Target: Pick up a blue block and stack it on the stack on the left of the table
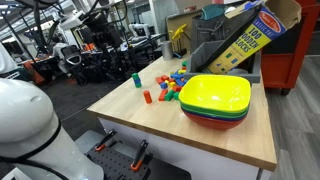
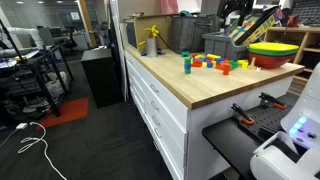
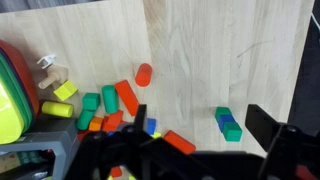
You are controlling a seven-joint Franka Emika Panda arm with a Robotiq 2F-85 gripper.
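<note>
The stack [image 3: 229,123] is a narrow column on the light wood table [image 3: 210,50], showing green, blue and green from above. It shows as a small dark-green upright in both exterior views [image 1: 136,79] [image 2: 187,63]. A small blue block [image 3: 150,127] lies at the edge of the loose pile, close beside one finger. My gripper [image 3: 200,113] is open and empty above the table. The stack sits between its fingers, nearer the right one. I cannot make out the gripper in the exterior views.
Stacked yellow, green and red bowls [image 1: 215,100] [image 2: 272,50] stand beside a pile of red, orange, green and yellow blocks [image 3: 105,105]. A red cylinder [image 3: 144,74] lies apart from the pile. A tilted blocks box [image 1: 245,40] is at the back.
</note>
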